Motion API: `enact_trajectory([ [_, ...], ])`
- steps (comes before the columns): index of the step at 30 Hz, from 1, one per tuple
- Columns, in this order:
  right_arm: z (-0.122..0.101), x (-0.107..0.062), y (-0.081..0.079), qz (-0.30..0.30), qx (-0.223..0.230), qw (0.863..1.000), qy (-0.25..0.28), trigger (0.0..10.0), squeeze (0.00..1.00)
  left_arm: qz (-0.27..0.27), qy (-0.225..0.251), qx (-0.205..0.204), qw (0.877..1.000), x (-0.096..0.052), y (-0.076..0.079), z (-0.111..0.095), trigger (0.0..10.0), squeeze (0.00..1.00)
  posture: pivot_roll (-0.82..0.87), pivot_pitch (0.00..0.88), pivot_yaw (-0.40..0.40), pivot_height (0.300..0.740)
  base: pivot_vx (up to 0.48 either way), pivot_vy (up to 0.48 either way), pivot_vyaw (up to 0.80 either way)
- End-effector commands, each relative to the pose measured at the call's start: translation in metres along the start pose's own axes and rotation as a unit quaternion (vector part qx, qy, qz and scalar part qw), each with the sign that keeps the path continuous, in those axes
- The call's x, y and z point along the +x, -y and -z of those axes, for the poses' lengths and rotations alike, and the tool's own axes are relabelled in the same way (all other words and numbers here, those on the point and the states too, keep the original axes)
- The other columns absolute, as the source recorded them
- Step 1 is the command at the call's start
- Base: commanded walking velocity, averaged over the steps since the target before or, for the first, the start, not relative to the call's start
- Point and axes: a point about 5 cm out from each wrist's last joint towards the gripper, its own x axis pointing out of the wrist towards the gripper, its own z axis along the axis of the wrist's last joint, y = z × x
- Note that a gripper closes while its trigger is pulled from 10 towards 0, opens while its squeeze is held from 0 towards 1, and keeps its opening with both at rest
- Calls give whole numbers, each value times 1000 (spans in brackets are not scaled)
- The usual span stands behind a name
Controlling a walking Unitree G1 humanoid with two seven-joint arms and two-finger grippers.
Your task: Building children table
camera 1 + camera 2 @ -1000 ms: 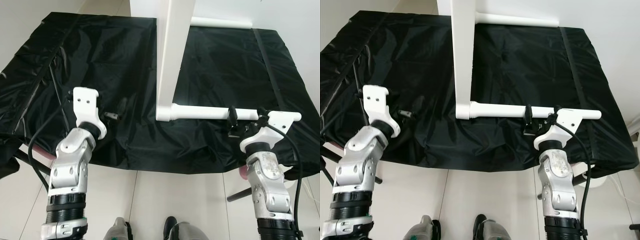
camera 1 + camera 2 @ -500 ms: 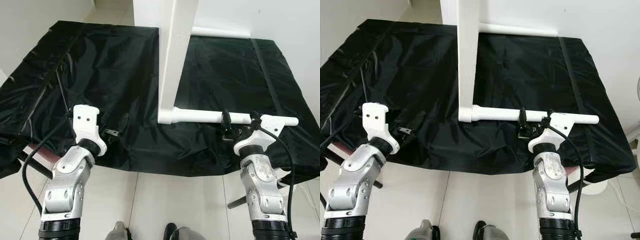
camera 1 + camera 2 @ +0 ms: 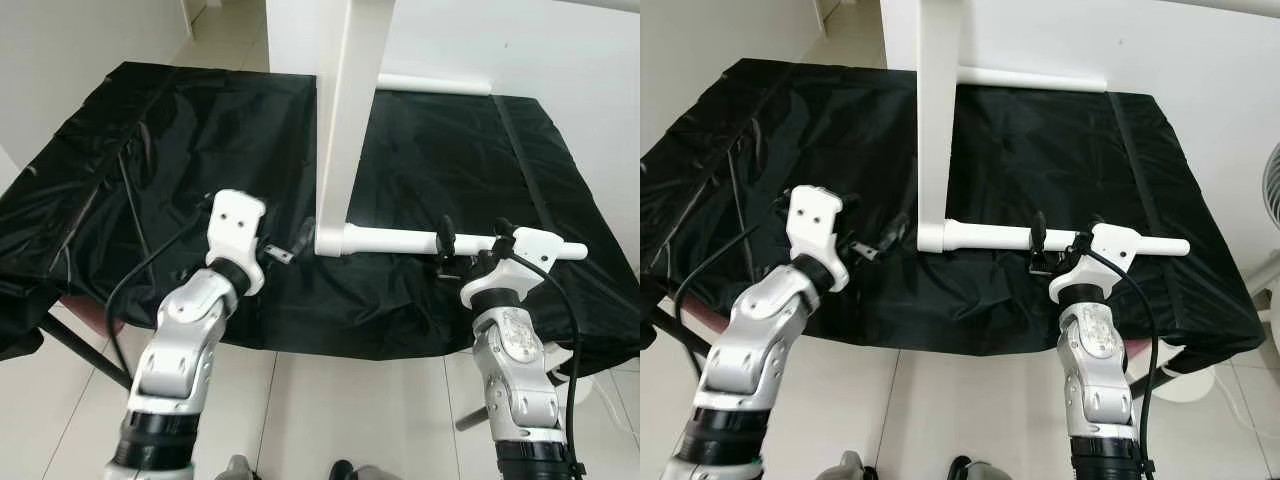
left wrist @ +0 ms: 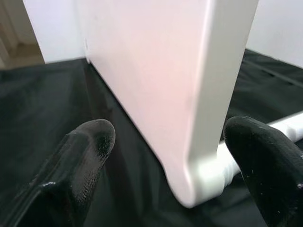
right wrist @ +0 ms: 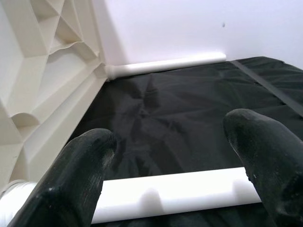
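Note:
The white children's table stands on its side on a black cloth. Its tabletop (image 3: 345,110) rises on edge, the near leg (image 3: 400,240) pointing right along the cloth and the far leg (image 3: 435,85) lying at the back. My left gripper (image 3: 295,242) is open at the tabletop's lower near corner (image 4: 189,179), which sits just to the right of its fingers (image 4: 90,142) without contact. My right gripper (image 3: 470,245) is open over the near leg (image 5: 170,196), its fingertips (image 5: 255,137) spaced along the leg's length.
The black cloth (image 3: 200,150) covers a low platform and hangs over its front edge. A white wall (image 3: 520,40) stands behind. A black cable (image 3: 130,195) lies on the cloth at left. Tiled floor (image 3: 330,410) lies in front, with a fan (image 3: 1270,190) at far right.
My left arm has swung right and forward, from the open cloth to the tabletop's near corner. The right gripper stays at the near leg. The camera has shifted slightly.

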Motion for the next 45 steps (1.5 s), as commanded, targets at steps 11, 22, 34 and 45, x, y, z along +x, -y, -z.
enact_trajectory([
  [11,2,-3,-3,4,3,1000,-1,10000,0,-102,-30,-20,994,26,15,2,10000,0,47,109,-10,740,0,0,0],
  [22,1,-2,-3,3,3,1000,-2,10000,0,-54,-2,-30,998,48,38,-19,10000,0,43,120,-13,740,0,0,0],
  [34,2,-2,1,-2,-6,1000,-4,10000,0,37,27,-28,999,40,62,-27,10000,0,50,125,-16,740,0,0,0],
  [45,3,1,-2,-10,-4,1000,-4,10000,0,39,33,-32,998,43,67,-34,10000,0,57,124,-21,740,0,0,0],
])
